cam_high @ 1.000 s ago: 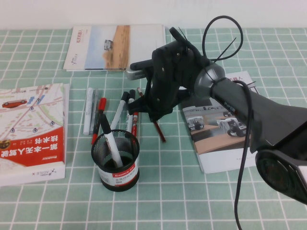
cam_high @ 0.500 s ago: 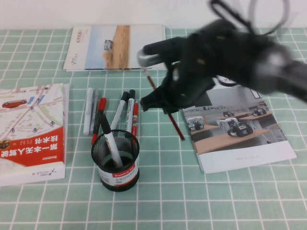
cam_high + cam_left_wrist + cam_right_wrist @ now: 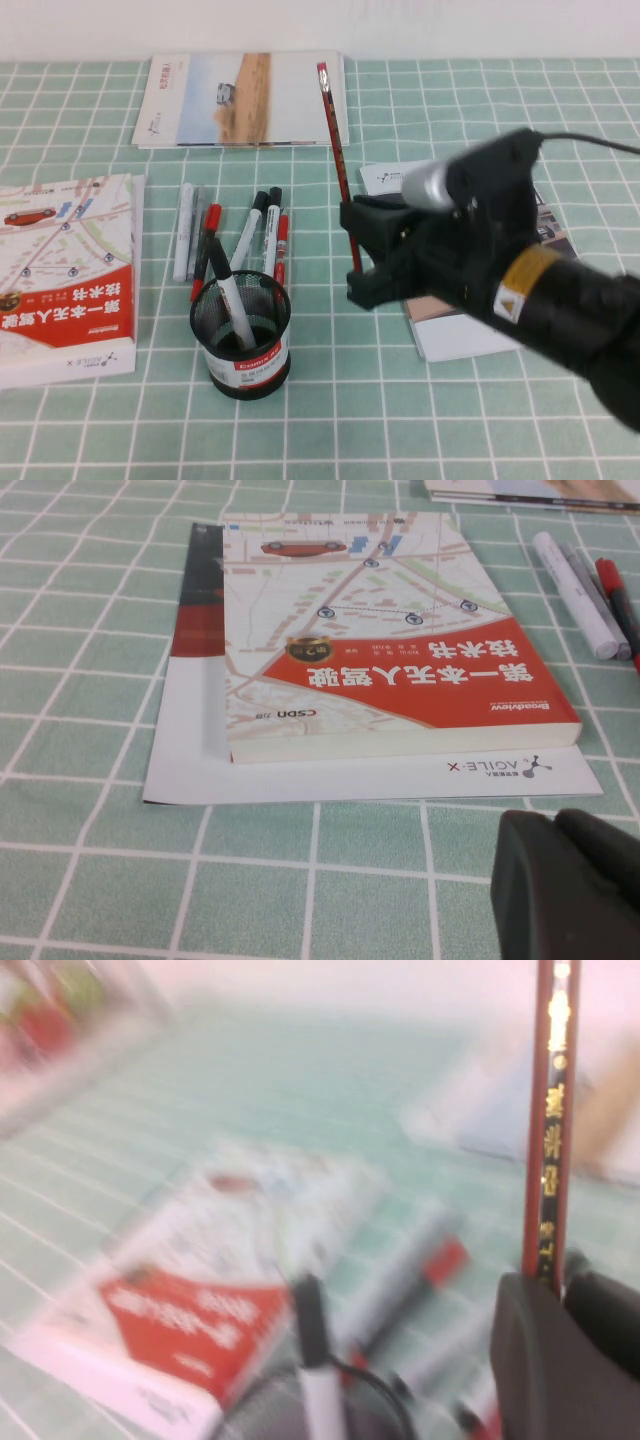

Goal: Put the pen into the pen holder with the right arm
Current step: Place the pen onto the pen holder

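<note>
High view: right gripper [image 3: 358, 262], clamped on the pen [image 3: 336, 150], holds it upright beside the pen holder [image 3: 241, 338]; insertion remains. Left gripper [image 3: 570, 885] near the book [image 3: 380, 650]; fingers unclear.

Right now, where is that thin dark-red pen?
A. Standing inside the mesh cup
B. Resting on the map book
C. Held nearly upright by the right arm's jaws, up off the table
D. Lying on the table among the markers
C: the right gripper clamps the pen near its lower end, beside the pen holder, not in it.
</note>
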